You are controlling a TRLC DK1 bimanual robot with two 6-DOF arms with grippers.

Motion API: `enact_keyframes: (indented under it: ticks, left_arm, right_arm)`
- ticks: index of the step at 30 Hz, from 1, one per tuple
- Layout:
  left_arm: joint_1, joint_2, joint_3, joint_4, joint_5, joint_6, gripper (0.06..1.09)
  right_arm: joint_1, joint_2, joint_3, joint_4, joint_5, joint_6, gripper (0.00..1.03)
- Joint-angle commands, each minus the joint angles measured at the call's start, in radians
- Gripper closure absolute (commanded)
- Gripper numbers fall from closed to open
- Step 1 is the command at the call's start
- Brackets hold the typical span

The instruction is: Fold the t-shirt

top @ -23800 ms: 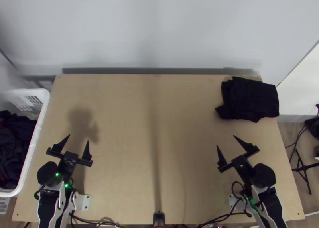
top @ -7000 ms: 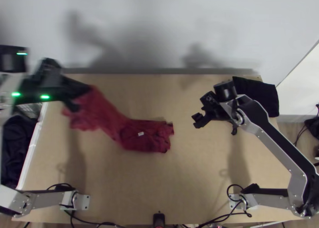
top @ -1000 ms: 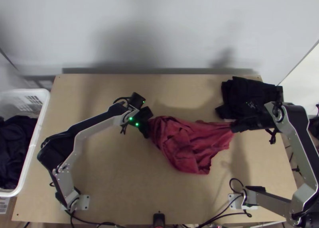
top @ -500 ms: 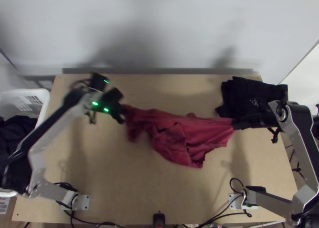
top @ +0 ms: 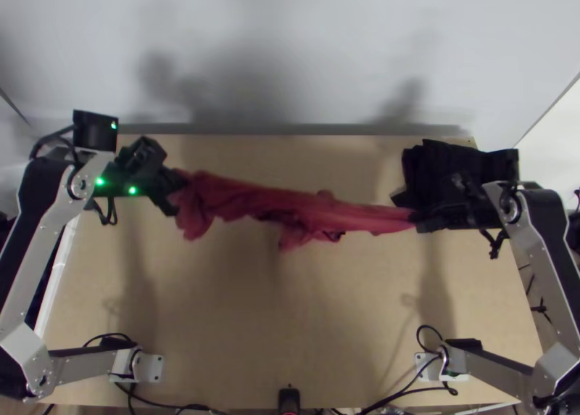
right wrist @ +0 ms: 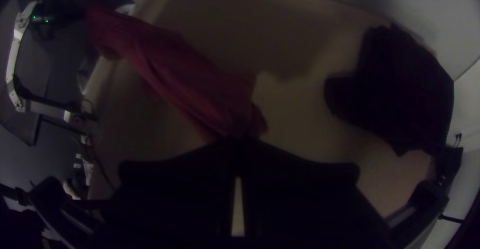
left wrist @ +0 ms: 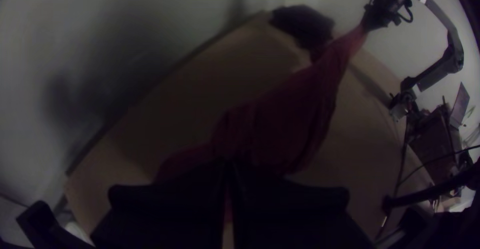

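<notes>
The red t-shirt [top: 312,210] is stretched bunched between both grippers, above the table, with a loose end hanging at its left. My left gripper [top: 174,190], over the table's left part, is shut on one end of it; the left wrist view has the gripper [left wrist: 227,166] with its fingers together on the red cloth [left wrist: 280,124]. At the table's right, my right gripper [top: 419,218] is shut on the other end. In the right wrist view the gripper [right wrist: 240,141] pinches a gathered part of the shirt [right wrist: 185,79].
A folded black cloth [top: 442,168] lies at the table's back right corner, close beside the right gripper. A white basket stands off the table's left edge, partly behind the left arm. Bare wood of the table [top: 290,313] lies in front of the shirt.
My left gripper has moved left and slightly back, drawing its end of the shirt along. The shirt went from a wide, drooping heap to a narrow stretched band. The right gripper has moved less.
</notes>
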Motion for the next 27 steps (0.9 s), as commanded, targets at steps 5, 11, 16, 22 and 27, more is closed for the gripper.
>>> enact_keyframes:
  ticks: [5,11,16,22,27]
  left_arm:
    - [-0.045,-0.066,-0.334,-0.103,0.001,0.149,1.04]
    - [-0.028,-0.001,-0.458,0.092,0.0,0.132,1.04]
    - [0.069,0.164,-0.355,0.125,-0.01,0.163,1.04]
    - [0.134,0.26,-0.237,0.134,-0.014,0.174,1.02]
    - [0.072,0.259,-0.242,0.193,-0.013,0.125,0.42]
  right_arm:
    - [0.11,-0.04,-0.153,-0.016,-0.006,-0.007,1.0]
    - [0.067,-0.039,-0.202,0.047,0.011,-0.016,1.0]
    - [0.042,-0.007,-0.175,0.085,0.011,-0.005,1.0]
    - [0.018,0.006,-0.147,0.116,0.018,0.007,1.0]
    - [0.056,0.016,-0.136,0.141,0.017,0.05,1.0]
